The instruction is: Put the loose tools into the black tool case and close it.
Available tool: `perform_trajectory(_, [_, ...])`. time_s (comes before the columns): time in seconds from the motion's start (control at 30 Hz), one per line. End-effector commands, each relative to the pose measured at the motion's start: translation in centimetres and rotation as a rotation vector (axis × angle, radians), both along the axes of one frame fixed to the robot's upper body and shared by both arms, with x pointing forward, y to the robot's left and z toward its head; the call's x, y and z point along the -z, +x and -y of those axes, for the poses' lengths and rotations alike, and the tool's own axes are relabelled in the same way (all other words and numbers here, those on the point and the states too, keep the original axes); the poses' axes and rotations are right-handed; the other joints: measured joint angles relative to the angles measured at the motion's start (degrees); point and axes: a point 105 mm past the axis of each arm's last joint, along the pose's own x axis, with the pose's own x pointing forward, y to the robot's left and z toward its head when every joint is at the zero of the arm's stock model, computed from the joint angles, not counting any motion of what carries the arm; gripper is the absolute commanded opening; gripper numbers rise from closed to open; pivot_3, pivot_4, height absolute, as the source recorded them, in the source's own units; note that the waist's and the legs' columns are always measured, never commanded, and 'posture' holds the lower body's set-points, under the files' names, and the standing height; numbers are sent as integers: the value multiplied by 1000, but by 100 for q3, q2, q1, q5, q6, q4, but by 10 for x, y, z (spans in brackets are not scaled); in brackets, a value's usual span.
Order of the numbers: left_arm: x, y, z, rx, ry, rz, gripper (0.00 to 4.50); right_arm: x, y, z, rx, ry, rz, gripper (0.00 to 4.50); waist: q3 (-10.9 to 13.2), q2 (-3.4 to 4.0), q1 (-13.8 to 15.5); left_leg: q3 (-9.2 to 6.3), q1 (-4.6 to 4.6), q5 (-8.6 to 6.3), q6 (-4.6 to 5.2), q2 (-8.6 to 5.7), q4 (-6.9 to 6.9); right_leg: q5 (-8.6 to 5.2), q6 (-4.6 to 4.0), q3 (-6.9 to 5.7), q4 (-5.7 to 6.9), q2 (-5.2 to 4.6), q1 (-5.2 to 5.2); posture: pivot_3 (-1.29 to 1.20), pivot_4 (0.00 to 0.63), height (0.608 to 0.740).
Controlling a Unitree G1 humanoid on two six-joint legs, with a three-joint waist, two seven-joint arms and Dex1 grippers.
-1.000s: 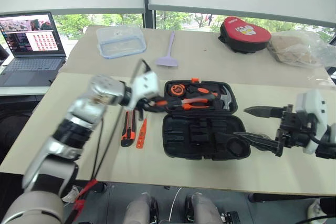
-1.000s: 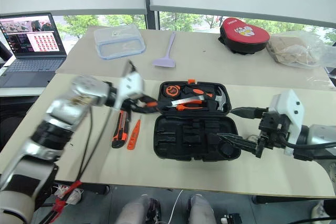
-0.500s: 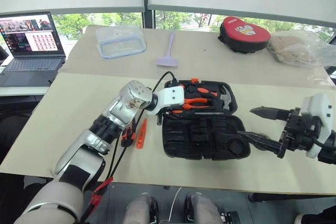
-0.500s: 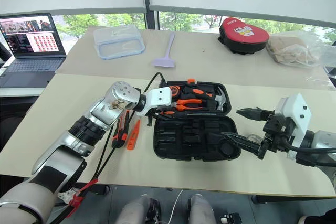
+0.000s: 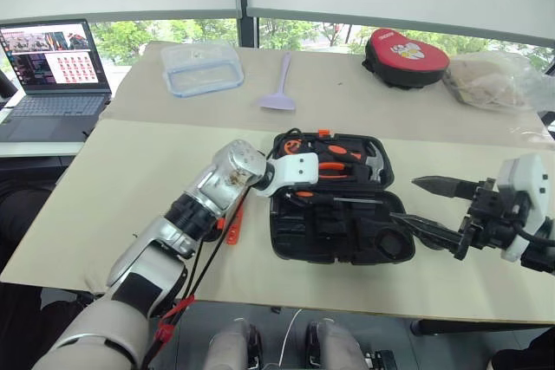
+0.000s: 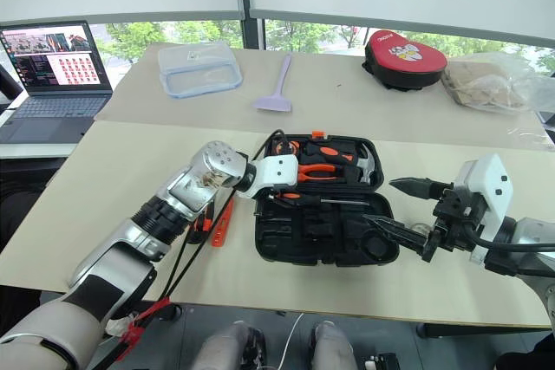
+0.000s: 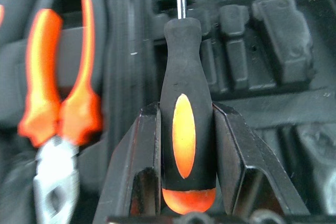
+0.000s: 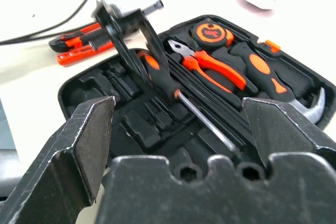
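Between the left tool's (image 7: 186,145) fingers (image 7: 137,156) an orange-and-black screwdriver (image 7: 185,103) is clamped by the handle, shaft lying across the open black tool case (image 5: 338,231). Beyond its tip: pliers (image 8: 210,66), tape measure (image 8: 209,33), hammer (image 5: 371,165). Behind this tool, on the bench (image 5: 104,188), utility knife (image 8: 79,38) and tester pen (image 6: 220,223). Right tool (image 6: 408,214) spread wide, empty, just off the case's right edge.

Left arm (image 5: 186,214): silver segments, ribbed black joints, white wrist housing, black cable alongside. Right gripper (image 5: 434,210): two black pointed fingers, white wrist block.
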Motion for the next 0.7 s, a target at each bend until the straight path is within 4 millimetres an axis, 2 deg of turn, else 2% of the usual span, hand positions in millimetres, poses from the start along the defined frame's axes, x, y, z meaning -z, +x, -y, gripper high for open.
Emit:
perform_trajectory(0.03, [-13, 3, -1, 2, 0, 24, 1909, -10, -2, -1, 7, 5, 42, 4500, 0, 0, 1, -2, -1, 0, 1, 0, 1, 0, 0, 0, 0, -1, 0, 0, 150, 731])
perform_trajectory(0.07, [-15, 3, -2, 1, -1, 23, 2036, -10, -2, -1, 7, 6, 41, 4500, 0, 0, 1, -2, -1, -1, 1, 0, 1, 0, 0, 0, 0, -1, 0, 0, 150, 731])
perform_trajectory(0.1, [-16, 3, -3, 1, -2, 23, 2352, -10, -3, -1, 8, 6, 41, 4500, 0, 0, 2, -2, -2, -1, 2, 0, 2, 0, 0, 0, 1, -1, -1, 0, 150, 731])
perform_trajectory(0.27, [-30, 6, -9, -4, -13, 51, 4197, -9, -4, -2, 7, 9, 39, 4500, 0, 0, 2, -3, -4, -1, 2, 1, 8, 0, 0, -2, 3, 0, -2, 0, 150, 731])
perform_trajectory(0.33, [-39, 6, -8, -3, -29, 65, 4488, -9, -4, -2, 7, 10, 38, 4500, 0, 0, 10, -7, -7, -2, 3, 2, 14, 0, 0, -5, 5, -1, 0, 0, 150, 731])
perform_trajectory(0.4, [-48, 6, -5, -1, -53, 83, 4488, -9, -4, -2, 6, 10, 37, 4500, 0, 1, 2, -8, -7, -5, 8, 2, 17, 0, 0, -3, 5, -1, 0, 0, 150, 731])
perform_trajectory(0.5, [-49, 5, -1, 14, -57, 92, 4488, -10, -3, -2, 4, 10, 38, 4500, 0, 1, 14, -9, -13, -5, 9, 1, 17, 0, 2, -7, 3, -1, -1, 0, 150, 731])
perform_trajectory(0.6, [-41, 7, 6, 13, -68, 84, 3689, -9, -2, -2, 2, 9, 40, 4500, 0, 0, 17, -10, -20, -6, 10, 1, 23, 0, 3, -11, 2, -1, -3, 0, 150, 731])
perform_trajectory(0.63, [-38, 8, 7, 12, -68, 80, 3202, -9, -2, -3, 1, 8, 40, 4500, 0, 0, 18, -10, -21, -6, 11, 0, 24, 1, 4, -12, 2, -1, -3, 0, 150, 731])
perform_trajectory(0.7, [-32, 11, 10, 8, -64, 77, 2567, -9, -2, -3, 0, 7, 41, 4500, 0, 0, 16, -11, -21, -6, 11, 0, 26, 1, 4, -12, 3, 0, -3, 0, 150, 731])
